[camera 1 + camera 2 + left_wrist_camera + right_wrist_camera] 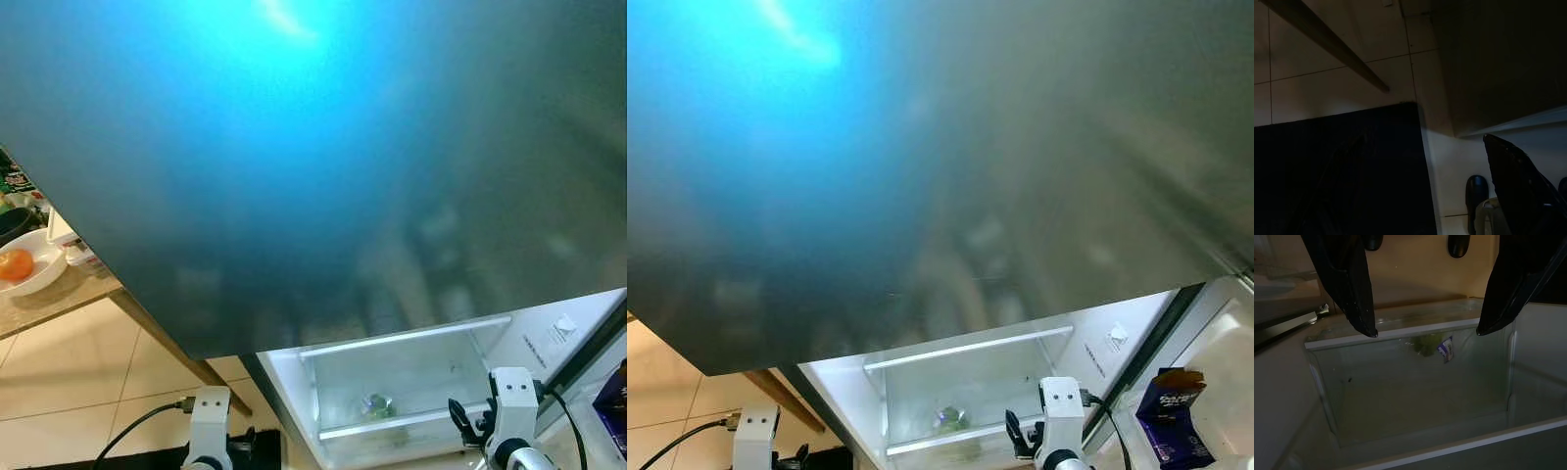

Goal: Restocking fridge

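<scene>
The fridge's closed upper front stands close in front of me, a wide grey panel with a blue glare. Below it, inside the open fridge, is a clear shelf with a white rail. At the shelf lies a small green item with a blue and white label, also seen from the head as the green item. My right gripper hangs open just in front of the shelf's rail, with nothing between its fingers. My left arm's wrist hangs low on the left over the floor; one dark finger shows.
A purple carton stands at the right, on the open door's inner side. At the left a wooden table carries a white bowl with an orange fruit. Its leg slants down to the pale tiled floor.
</scene>
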`<state>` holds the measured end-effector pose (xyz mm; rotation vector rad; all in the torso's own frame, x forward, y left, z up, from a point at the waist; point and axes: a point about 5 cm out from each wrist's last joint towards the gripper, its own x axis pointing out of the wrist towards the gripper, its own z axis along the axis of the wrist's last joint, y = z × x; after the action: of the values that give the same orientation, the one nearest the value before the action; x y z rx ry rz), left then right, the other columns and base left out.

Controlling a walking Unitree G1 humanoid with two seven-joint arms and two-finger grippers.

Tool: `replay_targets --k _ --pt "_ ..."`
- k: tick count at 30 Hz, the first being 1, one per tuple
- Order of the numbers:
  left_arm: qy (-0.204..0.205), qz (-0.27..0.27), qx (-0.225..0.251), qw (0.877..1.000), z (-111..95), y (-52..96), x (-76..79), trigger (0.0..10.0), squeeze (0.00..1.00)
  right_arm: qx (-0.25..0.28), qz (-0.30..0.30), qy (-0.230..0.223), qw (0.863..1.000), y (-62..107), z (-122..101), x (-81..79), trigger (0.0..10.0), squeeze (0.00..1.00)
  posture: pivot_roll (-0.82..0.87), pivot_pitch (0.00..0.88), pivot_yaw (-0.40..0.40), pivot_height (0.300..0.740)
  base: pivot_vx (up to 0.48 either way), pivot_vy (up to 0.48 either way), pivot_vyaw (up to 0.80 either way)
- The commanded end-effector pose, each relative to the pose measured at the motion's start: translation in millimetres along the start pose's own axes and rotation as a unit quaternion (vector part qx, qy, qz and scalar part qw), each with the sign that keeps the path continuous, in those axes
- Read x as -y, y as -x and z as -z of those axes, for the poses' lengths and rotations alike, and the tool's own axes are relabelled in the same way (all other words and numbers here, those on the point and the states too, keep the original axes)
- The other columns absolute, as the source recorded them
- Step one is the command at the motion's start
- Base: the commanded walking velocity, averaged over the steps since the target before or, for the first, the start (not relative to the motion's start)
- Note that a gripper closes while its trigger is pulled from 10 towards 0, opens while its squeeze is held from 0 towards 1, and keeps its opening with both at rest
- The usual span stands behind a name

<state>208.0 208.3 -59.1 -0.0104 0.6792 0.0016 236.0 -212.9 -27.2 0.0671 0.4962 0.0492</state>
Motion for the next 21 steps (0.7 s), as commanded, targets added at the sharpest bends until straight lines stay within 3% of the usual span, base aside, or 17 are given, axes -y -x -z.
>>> replay_targets --k 1,8,21 --pt "-0.001 -0.002 -0.011 1.0 6.5 2.5 -1.7 10.0 0.0 0.004 -0.006 -0.02 1.0 2.7 4.2 -2.3 10.0 0.0 -0.07 0.103 0.098 0.74 0.0 0.0 0.0" --pt "0.0 -0.002 -0.013 1.0 7.8 2.7 -0.5 10.0 0.0 -0.03 0.006 0.011 0.999 0.9 8.7 -0.5 10.0 0.0 -0.07 0.099 0.097 0.74 0.0 0.0 0.0" --pt "-0.01 0.017 -0.012 1.0 4.8 0.2 6.6 10.0 0.0 -0.015 0.026 0.035 0.999 1.9 5.1 6.3 10.0 0.0 -0.07 0.083 0.101 0.74 0.0 0.0 0.0"
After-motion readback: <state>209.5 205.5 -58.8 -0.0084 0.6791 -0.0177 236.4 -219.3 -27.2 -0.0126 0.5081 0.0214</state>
